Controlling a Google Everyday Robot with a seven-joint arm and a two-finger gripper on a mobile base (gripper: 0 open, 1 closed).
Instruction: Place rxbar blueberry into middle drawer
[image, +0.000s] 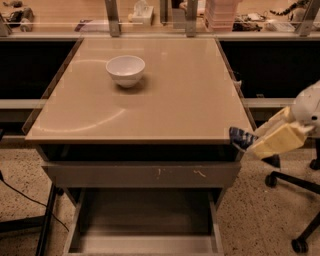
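Floor: speckled beige terrazzo (260, 220); black cable (27, 197) trailed at left.
Table: glossy tan top (165, 100), warm glare across it.
Sides: dark recesses (30, 65) on both flanks.
Back: cluttered counter (90, 22) behind metal uprights (112, 17).
Chair: black caster base (297, 212) stood at right.
Gripper (254, 142): just off the table's front right corner, clamped on rxbar blueberry (239, 136).

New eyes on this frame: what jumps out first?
The pincer at the table's front right corner, shut on the dark blue bar. Below the tabletop, the drawer stands pulled open toward the camera. A white bowl sits on the table toward the back left.
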